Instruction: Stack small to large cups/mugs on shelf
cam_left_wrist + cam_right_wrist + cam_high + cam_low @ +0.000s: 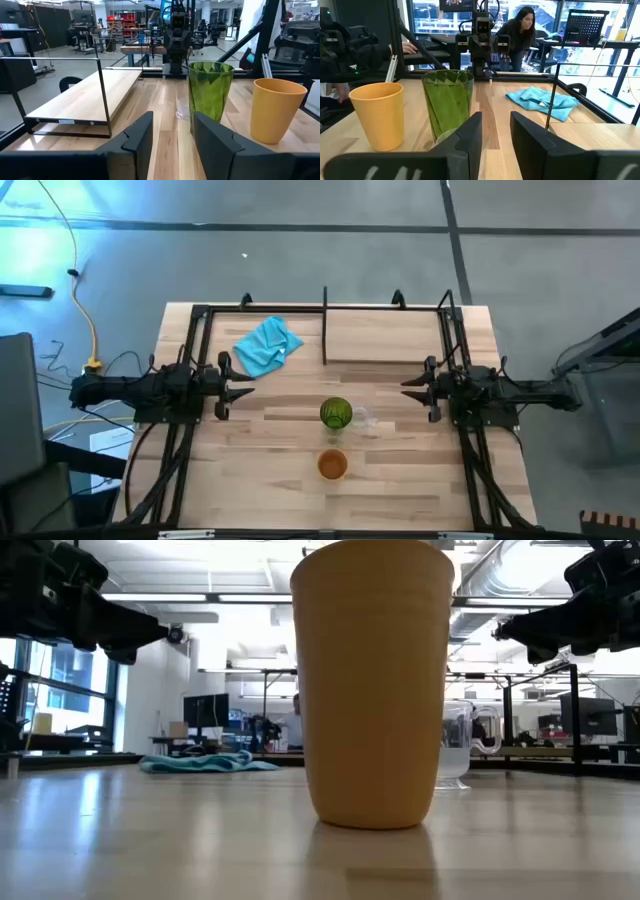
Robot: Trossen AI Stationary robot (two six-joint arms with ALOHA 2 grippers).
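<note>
The green ribbed tumbler (336, 414) stands upright on its base mid-table, with the orange cup (333, 466) upright just nearer the near edge. The tiny clear glass (362, 420) stands right of the tumbler and shows behind the orange cup (372, 680) as the clear glass (458, 745). The wooden shelf (385, 335) with its black divider (324, 325) lies at the far side. My left gripper (235, 388) hovers open left of the cups, and my right gripper (410, 388) hovers open to their right. Both point level toward each other.
A crumpled blue cloth (268, 345) lies on the table left of the shelf divider. Black frame rails (200, 330) run along both table sides. Bare tabletop (260, 470) spreads around the cups. A person (520, 35) sits beyond the table's left side.
</note>
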